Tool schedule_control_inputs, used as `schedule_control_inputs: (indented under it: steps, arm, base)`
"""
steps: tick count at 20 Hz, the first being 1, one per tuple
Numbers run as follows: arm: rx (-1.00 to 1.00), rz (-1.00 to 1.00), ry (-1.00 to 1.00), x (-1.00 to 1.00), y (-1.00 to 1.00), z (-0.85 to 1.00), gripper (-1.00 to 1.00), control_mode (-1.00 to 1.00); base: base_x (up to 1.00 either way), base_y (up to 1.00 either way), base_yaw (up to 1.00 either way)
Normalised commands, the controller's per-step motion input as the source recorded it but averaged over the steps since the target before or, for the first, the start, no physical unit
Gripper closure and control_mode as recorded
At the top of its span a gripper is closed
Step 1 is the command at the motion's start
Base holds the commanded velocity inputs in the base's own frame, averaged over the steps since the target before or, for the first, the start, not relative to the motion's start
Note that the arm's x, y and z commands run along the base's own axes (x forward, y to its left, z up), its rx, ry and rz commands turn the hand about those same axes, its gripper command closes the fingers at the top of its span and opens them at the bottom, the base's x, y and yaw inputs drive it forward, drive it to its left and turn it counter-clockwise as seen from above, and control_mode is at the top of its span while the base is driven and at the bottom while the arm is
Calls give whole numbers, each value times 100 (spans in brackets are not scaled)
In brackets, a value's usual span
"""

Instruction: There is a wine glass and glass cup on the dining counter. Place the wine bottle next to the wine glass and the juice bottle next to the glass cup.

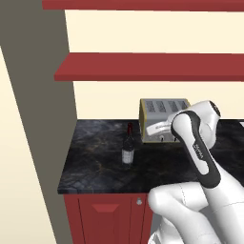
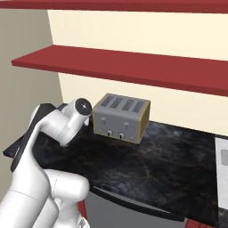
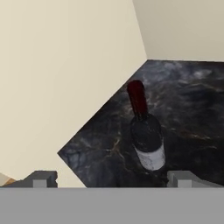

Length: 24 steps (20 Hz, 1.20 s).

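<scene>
The wine bottle (image 1: 127, 145), dark with a red neck and a pale label, stands upright on the narrow black worktop (image 1: 95, 162) over red cabinet doors. In the hand view the wine bottle (image 3: 146, 135) lies ahead of my gripper (image 3: 113, 180) and apart from it, nearer the right fingertip (image 3: 183, 179). The gripper is open, its tips wide apart with nothing between them. The arm reaches over the worktop from the right, in front of the toaster. The wine glass, the glass cup, the dining counter and the juice bottle are out of view.
A silver four-slot toaster (image 1: 164, 119) stands against the back wall, right of the bottle. Two red shelves (image 1: 143, 66) hang above the worktop. A grey wall column (image 1: 38, 119) closes the worktop's left end. A pale appliance edge (image 2: 221, 169) shows at far right.
</scene>
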Motion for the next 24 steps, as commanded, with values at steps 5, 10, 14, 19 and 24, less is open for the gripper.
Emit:
schedule_control_inputs:
  steps: [5, 10, 14, 19, 24]
  arm:
    - [0, 0, 0, 21, 9, 0, -100, -100]
    - [0, 3, 0, 13, 13, -3, -100, -100]
    - [0, 4, 0, 3, 17, -12, -100, -100]
    - [0, 5, 0, 1, 18, -23, -100, -100]
    - [0, 4, 0, 8, 4, -20, -100, -100]
  base:
    - [0, 0, 0]
    - [0, 0, 0]
    - [0, 0, 0]
    - [0, 0, 0]
    - [0, 0, 0]
